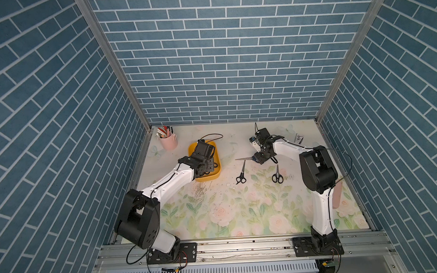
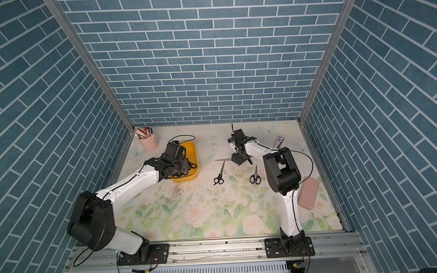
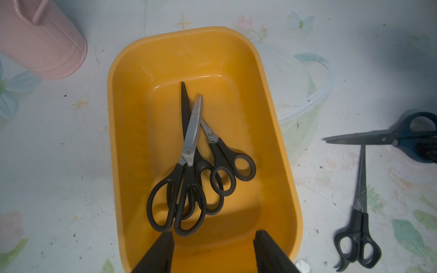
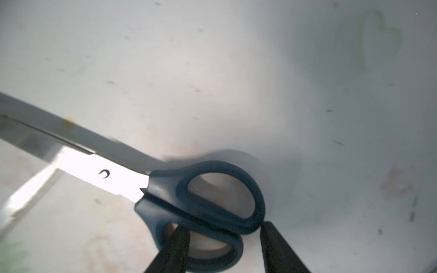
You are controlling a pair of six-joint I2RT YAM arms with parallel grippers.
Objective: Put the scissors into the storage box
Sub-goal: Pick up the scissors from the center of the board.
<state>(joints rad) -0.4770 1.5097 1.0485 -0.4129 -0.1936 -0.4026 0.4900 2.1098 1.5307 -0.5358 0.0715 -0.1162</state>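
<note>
- Hovering above the storage box [image 3: 127, 146], the left gripper [image 3: 214, 234] has its jaws apart and empty, a pose suited to dropping things in.
- 3 black-handled scissors [image 3: 189, 160] lie overlapped inside the box, so that share looks done.
- Well apart from the box, the right gripper [image 4: 223, 228] straddles the handle of the blue-handled scissors [image 4: 165, 189], 1 tip in a loop, probably for a secure pinch; whether it clamps, I cannot tell.
- 2 black pairs [image 1: 240, 178] [image 1: 277, 176] lie flat outside the box, not yet collected.
</note>
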